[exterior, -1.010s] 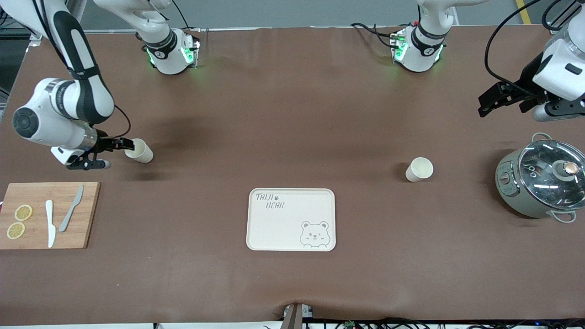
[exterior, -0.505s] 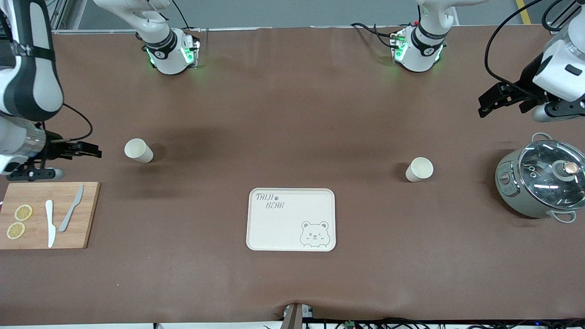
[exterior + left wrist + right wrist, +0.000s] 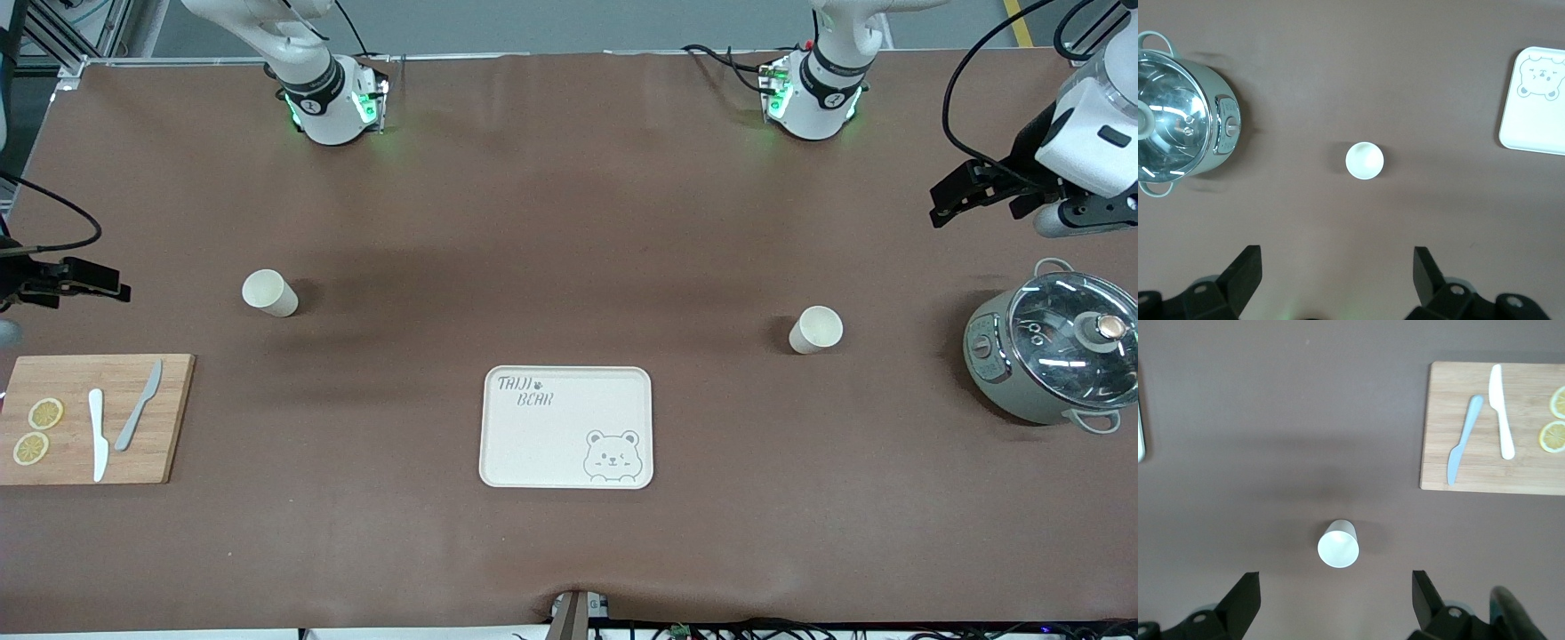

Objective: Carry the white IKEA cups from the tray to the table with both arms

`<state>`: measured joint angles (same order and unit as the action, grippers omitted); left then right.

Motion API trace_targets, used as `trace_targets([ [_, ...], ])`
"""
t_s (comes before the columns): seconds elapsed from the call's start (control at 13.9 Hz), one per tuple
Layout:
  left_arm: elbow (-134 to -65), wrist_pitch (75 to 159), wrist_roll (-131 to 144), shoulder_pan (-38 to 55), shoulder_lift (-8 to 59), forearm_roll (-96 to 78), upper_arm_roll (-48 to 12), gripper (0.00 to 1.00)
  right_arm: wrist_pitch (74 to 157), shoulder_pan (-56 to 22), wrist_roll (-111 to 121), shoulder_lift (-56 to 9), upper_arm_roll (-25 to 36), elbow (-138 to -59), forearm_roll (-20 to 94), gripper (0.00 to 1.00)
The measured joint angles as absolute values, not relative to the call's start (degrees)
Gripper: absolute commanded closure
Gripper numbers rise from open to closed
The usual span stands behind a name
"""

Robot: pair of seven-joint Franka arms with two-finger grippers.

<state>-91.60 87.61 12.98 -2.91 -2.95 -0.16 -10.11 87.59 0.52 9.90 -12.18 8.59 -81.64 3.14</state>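
Observation:
Two white cups stand upright on the brown table. One cup (image 3: 269, 293) is toward the right arm's end and also shows in the right wrist view (image 3: 1338, 544). The other cup (image 3: 815, 330) is toward the left arm's end and also shows in the left wrist view (image 3: 1365, 161). My right gripper (image 3: 89, 282) is open and empty, raised at the table's edge, well apart from its cup. My left gripper (image 3: 965, 193) is open and empty, raised above the table near the pot. Both sets of fingertips show wide apart in the right wrist view (image 3: 1333, 607) and the left wrist view (image 3: 1337, 283).
A cream bear tray (image 3: 566, 427) lies mid-table, nearer the front camera than the cups. A wooden board (image 3: 93, 418) with two knives and lemon slices lies at the right arm's end. A grey pot with a glass lid (image 3: 1049, 348) stands at the left arm's end.
My right gripper has let go of its cup and drawn back toward the table's edge. That cup stays standing where it was. The left arm has not moved.

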Motion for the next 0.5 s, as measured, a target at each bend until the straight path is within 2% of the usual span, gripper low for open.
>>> trace_targets([
  [0.29, -91.56, 87.45, 12.98, -2.89, -2.97, -0.16, -10.13, 0.00, 80.34, 0.32, 5.93, -8.00, 8.22, -80.40, 3.21, 0.00],
  [0.5, -91.54, 87.39, 12.98, -2.89, -2.98, -0.16, -10.13, 0.00, 78.26, 0.43, 5.82, -3.66, 8.33, -82.02, 3.21, 0.00],
])
